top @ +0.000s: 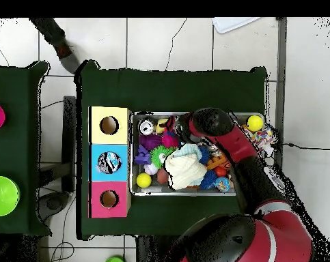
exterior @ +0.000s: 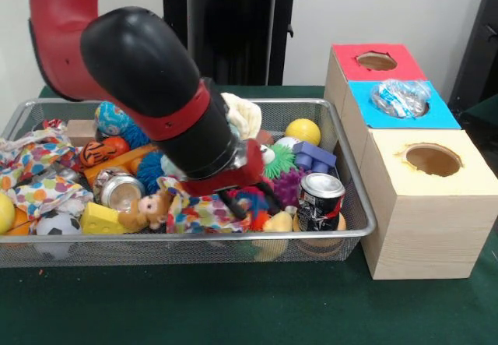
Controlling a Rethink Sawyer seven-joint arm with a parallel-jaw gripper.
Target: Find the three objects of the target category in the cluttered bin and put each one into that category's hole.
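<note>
My gripper (exterior: 238,202) is down inside the wire mesh bin (exterior: 354,205), at its front middle, among a patterned cloth (exterior: 198,214) and a red and blue toy. The thick wrist hides how the jaws stand. A black and red can (exterior: 320,201) stands upright just right of the gripper. A silver can (exterior: 120,190) lies to its left. Beside the bin stand three boxes: a red-topped one (exterior: 352,71), a blue-topped one (exterior: 443,116) with a crumpled clear plastic item (exterior: 400,98) in its hole, and a cream one (exterior: 467,180). From overhead the arm (top: 210,124) covers the gripper.
The bin also holds a yellow ball (exterior: 303,131), purple block (exterior: 314,156), green spiky ball (exterior: 278,160), white cloth (exterior: 244,114), orange ball (exterior: 101,152), soccer ball (exterior: 57,224), cheese wedge (exterior: 101,219) and a teddy (exterior: 149,209). Green cloth covers the table (exterior: 233,306).
</note>
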